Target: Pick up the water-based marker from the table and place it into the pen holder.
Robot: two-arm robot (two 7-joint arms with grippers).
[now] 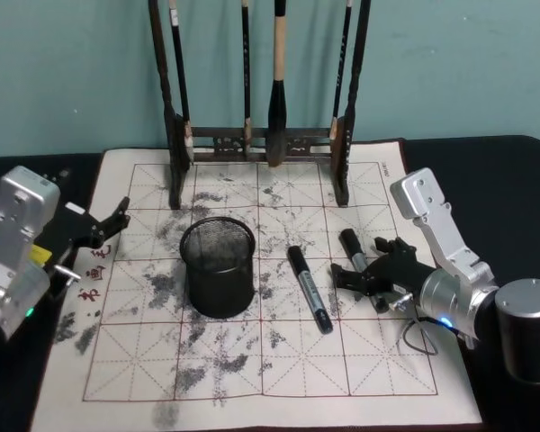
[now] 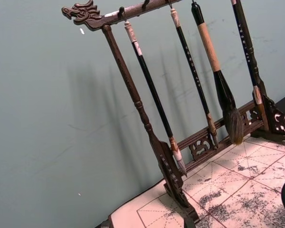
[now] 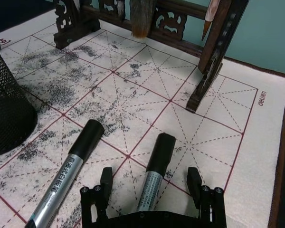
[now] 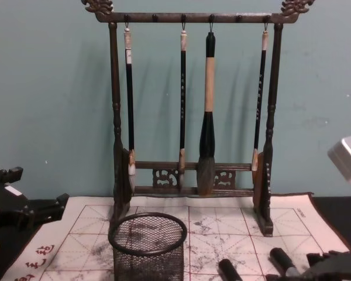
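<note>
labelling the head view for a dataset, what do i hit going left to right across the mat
left gripper → pen holder → free marker → right gripper, jaws open astride a second marker

The chest view's bottom edge cuts off the base of the pen holder (image 4: 147, 252). To the holder's right, the nearer marker (image 4: 229, 270) and the farther marker (image 4: 279, 259) show you their cap ends, and the barrels fall below that edge. In the right wrist view the right gripper (image 3: 150, 175) hides the farther marker's rear barrel, the pen holder runs off the side, and the farther marker's barrel print is too small to read. Behind the pen holder, the brush rack (image 1: 256, 139) is cut off at the head view's top.
</note>
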